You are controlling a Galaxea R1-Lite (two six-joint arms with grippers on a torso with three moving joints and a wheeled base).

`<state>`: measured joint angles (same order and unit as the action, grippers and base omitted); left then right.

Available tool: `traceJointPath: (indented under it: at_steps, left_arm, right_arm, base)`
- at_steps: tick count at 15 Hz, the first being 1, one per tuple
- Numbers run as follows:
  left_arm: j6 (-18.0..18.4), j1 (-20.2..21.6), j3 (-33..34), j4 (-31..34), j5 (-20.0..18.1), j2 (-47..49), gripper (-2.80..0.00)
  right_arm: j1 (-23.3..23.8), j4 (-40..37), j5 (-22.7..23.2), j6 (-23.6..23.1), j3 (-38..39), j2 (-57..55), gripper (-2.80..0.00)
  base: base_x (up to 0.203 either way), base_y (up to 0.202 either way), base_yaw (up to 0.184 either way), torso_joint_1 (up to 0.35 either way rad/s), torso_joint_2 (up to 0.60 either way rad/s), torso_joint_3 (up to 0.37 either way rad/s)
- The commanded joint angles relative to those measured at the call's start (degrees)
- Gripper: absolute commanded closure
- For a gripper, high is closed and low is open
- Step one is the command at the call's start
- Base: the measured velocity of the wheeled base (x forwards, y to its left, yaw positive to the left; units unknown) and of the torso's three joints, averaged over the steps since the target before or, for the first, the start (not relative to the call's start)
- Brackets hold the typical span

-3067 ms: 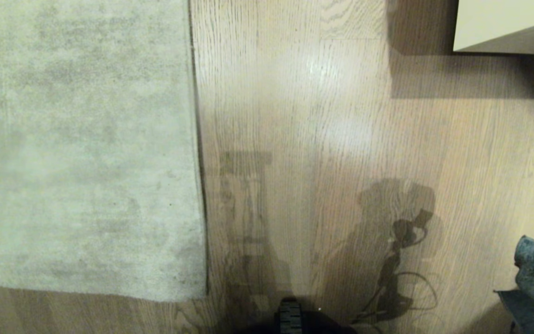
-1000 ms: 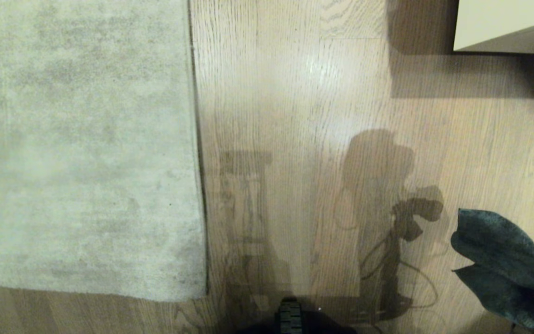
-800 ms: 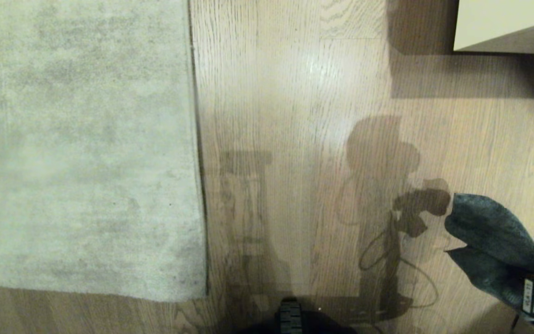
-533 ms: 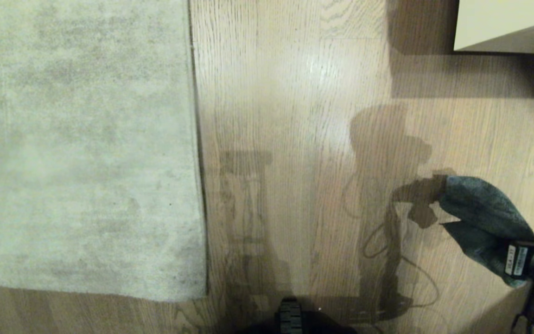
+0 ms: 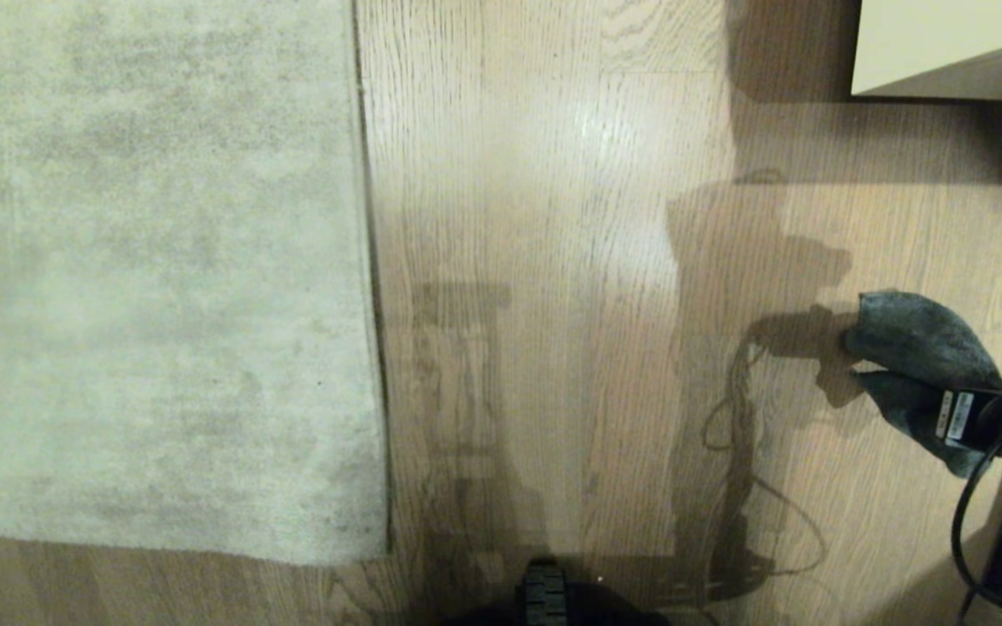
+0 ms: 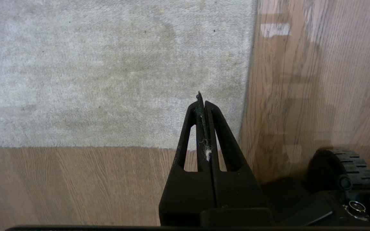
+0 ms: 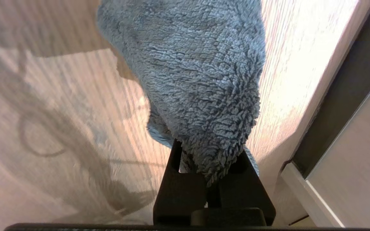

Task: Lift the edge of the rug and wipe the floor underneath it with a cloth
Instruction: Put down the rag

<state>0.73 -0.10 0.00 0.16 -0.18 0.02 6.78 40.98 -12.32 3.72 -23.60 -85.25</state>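
The pale grey-beige rug lies flat on the left, its rug edge [image 5: 369, 261] running straight down to a square corner [image 5: 382, 549]. Light wood floor [image 5: 553, 217] fills the middle. At the right border my right gripper [image 5: 945, 416] is shut on the dark teal cloth [image 5: 910, 343], which hangs forward over the planks, well right of the rug. The right wrist view shows the fluffy cloth [image 7: 198, 70] bunched between the right gripper's [image 7: 209, 154] fingers. My left gripper [image 6: 201, 100] is shut, with only lint in it, hovering above the rug corner [image 6: 236, 141]; it is outside the head view.
A pale cabinet corner [image 5: 945, 43] juts in at the far right. A dark strip and white panel [image 7: 342, 106] run close beside the right gripper. The base's black wheel [image 5: 544, 596] sits at the near edge. A black cable [image 5: 964, 522] loops off the right arm.
The right gripper has carried the cloth from the near right corner farther forward along the right side; its shadow slid forward too. The rug and left gripper have not moved.
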Motion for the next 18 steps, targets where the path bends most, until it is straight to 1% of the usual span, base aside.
traceJointPath:
  at_steps: [1, 5, 9, 10, 18]
  left_arm:
    - [0.1, 0.0, 0.0, 0.0, 0.0, 0.0, 0.00]
    - [0.0, 0.0, 0.0, 0.0, 0.0, 0.0, 0.00]
    - [0.0, 0.0, 0.0, 0.0, 0.0, 0.0, 0.00]
    - [0.0, 0.0, 0.0, 0.0, 0.0, 0.0, 0.00]
    - [0.1, 0.0, 0.0, 0.0, 0.0, 0.0, 0.00]
  right_arm:
    - [0.9, 0.4, -1.1, 0.0, -1.5, -2.0, 0.00]
    - [3.3, 2.0, -1.4, 0.0, -2.3, -4.2, 0.00]
    - [3.7, 2.3, -1.4, 0.1, -2.3, -5.1, 0.00]
    - [3.7, 2.5, -1.3, 0.1, -2.3, -5.1, -2.80]
    - [3.5, 2.8, -1.3, 0.1, -2.1, -5.2, -2.80]
  base:
    - [0.000, 0.000, 0.000, 0.000, 0.00, 0.000]
    - [0.000, 0.000, 0.000, 0.000, 0.00, 0.000]
    - [0.000, 0.000, 0.000, 0.000, 0.00, 0.000]
    - [0.000, 0.000, 0.000, 0.000, 0.00, 0.000]
    - [0.000, 0.000, 0.000, 0.000, 0.00, 0.000]
